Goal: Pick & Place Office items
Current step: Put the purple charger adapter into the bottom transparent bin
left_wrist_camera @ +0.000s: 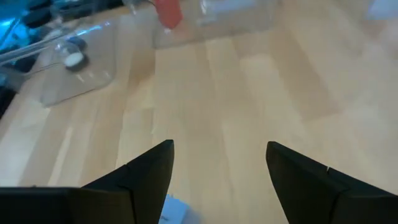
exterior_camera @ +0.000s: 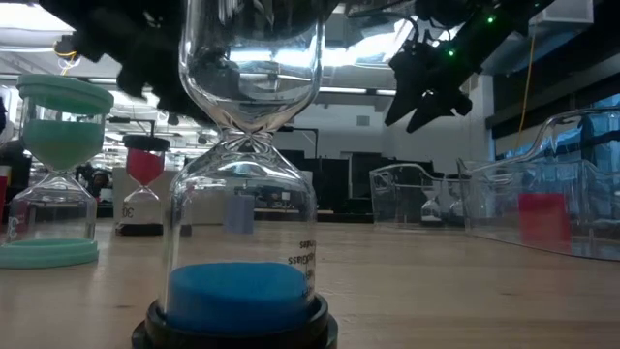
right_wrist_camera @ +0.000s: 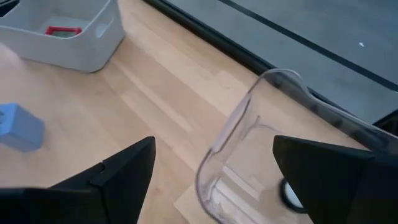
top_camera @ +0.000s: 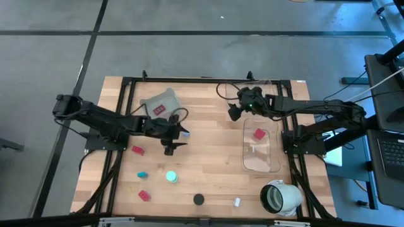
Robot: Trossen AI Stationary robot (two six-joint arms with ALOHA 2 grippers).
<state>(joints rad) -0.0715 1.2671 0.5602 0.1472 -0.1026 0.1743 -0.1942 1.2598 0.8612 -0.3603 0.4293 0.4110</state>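
Surface: pale wooden table (top_camera: pixel 208 157) on a black frame, grey floor around it.
Arms: two dark arms reach inward from the table's left and right edges.
Clear tray: long clear plastic tray (top_camera: pixel 261 148) on the right half, holding one red block (top_camera: pixel 259 133).
White cylinder: big white hollow cylinder (top_camera: pixel 279 197) lying on its side at the near right corner.
Grey tray: grey plastic tray (top_camera: pixel 160 103) at the far left-centre, with a red piece (top_camera: pixel 160 110) inside.
Left gripper (top_camera: pixel 172 148): fingers part open, holding nothing, over bare wood near the table's middle; a small lavender-blue cube (top_camera: pixel 185 133) lies just beside it.
Right gripper (top_camera: pixel 233 113): fingers wide apart and empty, raised near the clear tray's far end.
Loose items: red blocks (top_camera: pixel 137 150) and (top_camera: pixel 144 195), a teal bit (top_camera: pixel 142 174), a teal-capped hourglass, a black-capped hourglass and a white bit (top_camera: pixel 237 202), scattered across the near half.
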